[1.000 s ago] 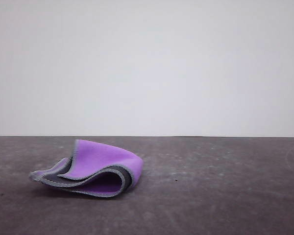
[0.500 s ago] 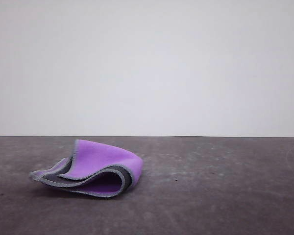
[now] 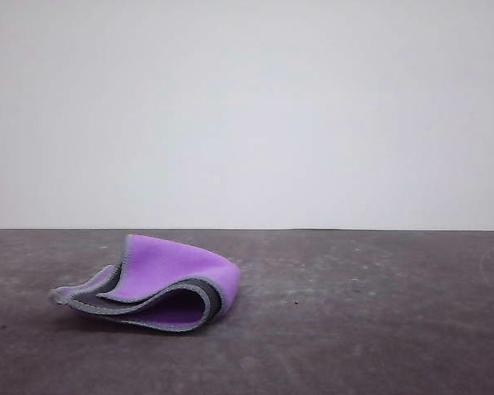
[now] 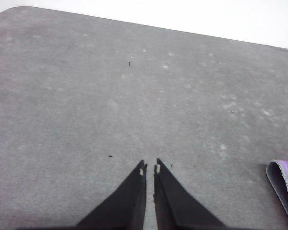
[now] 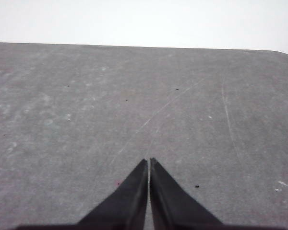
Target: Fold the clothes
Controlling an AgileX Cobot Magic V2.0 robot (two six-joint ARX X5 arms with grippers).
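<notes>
Cloth beside closed left hand

a dark grey, scuffed table runs back to a plain white wall.

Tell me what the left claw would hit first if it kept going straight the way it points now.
Probably nothing but the bare table. The left claw is shut and aimed across open grey tabletop. The cloth lies off to one side of that line, so it would likely be missed, though depth is hard to judge.
</notes>
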